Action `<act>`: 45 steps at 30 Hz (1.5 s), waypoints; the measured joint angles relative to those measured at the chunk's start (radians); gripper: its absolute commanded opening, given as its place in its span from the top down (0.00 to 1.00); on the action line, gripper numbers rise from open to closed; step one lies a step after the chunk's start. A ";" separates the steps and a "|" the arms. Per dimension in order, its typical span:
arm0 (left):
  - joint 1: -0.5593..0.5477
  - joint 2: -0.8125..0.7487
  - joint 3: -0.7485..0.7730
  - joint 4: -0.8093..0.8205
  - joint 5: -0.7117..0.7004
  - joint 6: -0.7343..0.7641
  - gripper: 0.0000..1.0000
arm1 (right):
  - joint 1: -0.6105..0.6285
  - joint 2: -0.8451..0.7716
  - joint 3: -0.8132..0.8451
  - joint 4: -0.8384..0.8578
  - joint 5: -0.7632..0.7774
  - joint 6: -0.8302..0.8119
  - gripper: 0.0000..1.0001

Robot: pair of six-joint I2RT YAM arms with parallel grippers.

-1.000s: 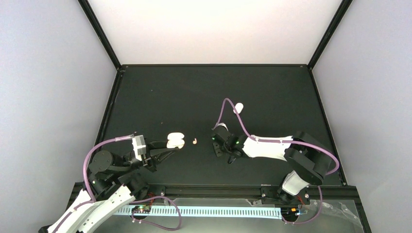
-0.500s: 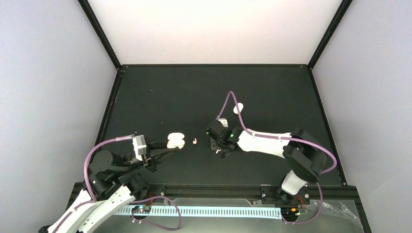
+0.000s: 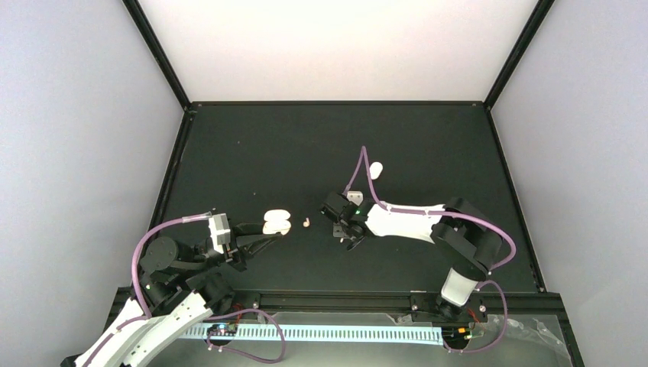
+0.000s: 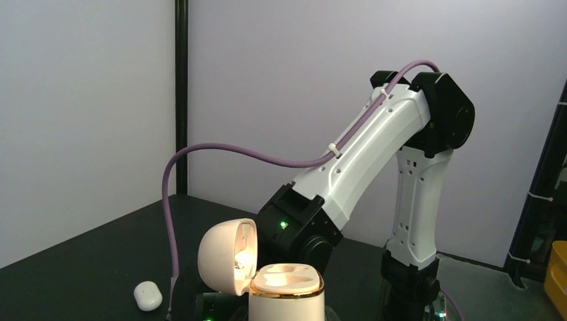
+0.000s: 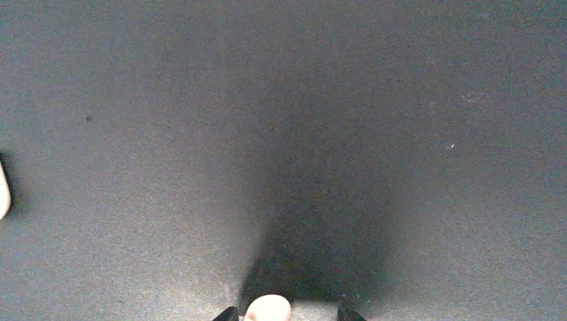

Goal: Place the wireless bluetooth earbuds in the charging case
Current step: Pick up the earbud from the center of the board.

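Note:
The charging case [image 3: 276, 222] stands open in my left gripper [image 3: 280, 228], which is shut on its base. In the left wrist view the case [image 4: 287, 297] has a gold rim, its lid tipped back to the left and both wells empty. One pale earbud [image 3: 306, 223] lies on the mat just right of the case. My right gripper [image 3: 349, 235] hovers further right, above the mat. In the right wrist view a second earbud [image 5: 267, 309] sits between the fingertips of this gripper [image 5: 286, 315], close to the left one.
A white pill-shaped capsule [image 3: 374, 170] lies behind the right arm; it also shows in the left wrist view [image 4: 148, 295]. The right arm's purple cable [image 3: 361, 164] loops over it. A pale object [image 5: 3, 190] sits at the right wrist view's left edge.
My right gripper has moved left and slightly back towards the case and is open around the earbud. The left arm, the case and the loose earbud have not moved.

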 measured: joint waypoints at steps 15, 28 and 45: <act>0.000 0.000 0.000 0.000 0.016 0.001 0.98 | 0.000 0.028 0.030 -0.001 0.001 0.003 0.77; 0.000 0.000 0.000 0.000 0.018 0.005 0.98 | 0.000 0.034 0.036 -0.003 0.000 -0.006 0.78; 0.000 0.000 0.000 0.000 0.019 0.005 0.99 | 0.002 0.035 0.036 0.001 -0.010 -0.005 0.91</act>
